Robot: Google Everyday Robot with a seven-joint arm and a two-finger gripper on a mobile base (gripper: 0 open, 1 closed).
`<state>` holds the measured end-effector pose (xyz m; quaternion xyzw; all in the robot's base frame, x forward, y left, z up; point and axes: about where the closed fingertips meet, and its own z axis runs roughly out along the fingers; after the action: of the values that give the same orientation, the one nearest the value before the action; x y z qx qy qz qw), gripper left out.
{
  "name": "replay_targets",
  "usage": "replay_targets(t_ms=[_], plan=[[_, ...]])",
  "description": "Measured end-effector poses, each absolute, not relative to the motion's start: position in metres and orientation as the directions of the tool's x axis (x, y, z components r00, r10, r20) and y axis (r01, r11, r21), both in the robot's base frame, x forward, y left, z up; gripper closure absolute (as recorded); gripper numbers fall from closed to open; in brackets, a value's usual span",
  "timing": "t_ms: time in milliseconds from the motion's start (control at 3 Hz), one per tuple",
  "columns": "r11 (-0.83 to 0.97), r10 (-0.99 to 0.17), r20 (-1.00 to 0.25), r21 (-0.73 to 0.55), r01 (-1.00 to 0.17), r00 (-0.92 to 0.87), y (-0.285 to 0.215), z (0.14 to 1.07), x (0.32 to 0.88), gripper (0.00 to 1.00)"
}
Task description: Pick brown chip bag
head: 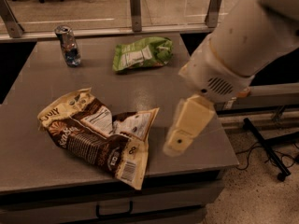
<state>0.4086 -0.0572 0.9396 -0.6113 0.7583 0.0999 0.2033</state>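
The brown chip bag (pixel 98 136) lies crumpled and flat on the front left of the grey table (pixel 42 78). It is dark brown and cream, with white lettering and a barcode near its front corner. My gripper (pixel 180 141) hangs on the cream end of my white arm (pixel 243 45), which reaches in from the upper right. It is over the table's front right part, just right of the bag's right corner and apart from it. It holds nothing that I can see.
A smaller green bag (pixel 142 53) lies at the back middle of the table. A drink can (pixel 68 45) stands at the back left. A glass barrier with metal posts (pixel 135 3) runs behind. A stand leg and cables (pixel 266 148) are on the floor to the right.
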Motion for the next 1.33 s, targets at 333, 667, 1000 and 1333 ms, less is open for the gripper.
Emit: replay_targets(t_ms=[333,667,1000,1333], plan=[[0.160,-0.888,-0.445,-0.070,-0.985,-0.113,0.013,0.905,0.397,0.00],[0.112,-0.893,-0.444,-0.071,-0.991,-0.070,0.064,0.876,0.396,0.00],[0.063,-0.884,-0.468,-0.105,-0.992,-0.006,0.095,0.854,0.402,0.18],[0.007,-0.865,-0.498,-0.142,-0.990,0.066,0.113,0.840,0.408,0.41]])
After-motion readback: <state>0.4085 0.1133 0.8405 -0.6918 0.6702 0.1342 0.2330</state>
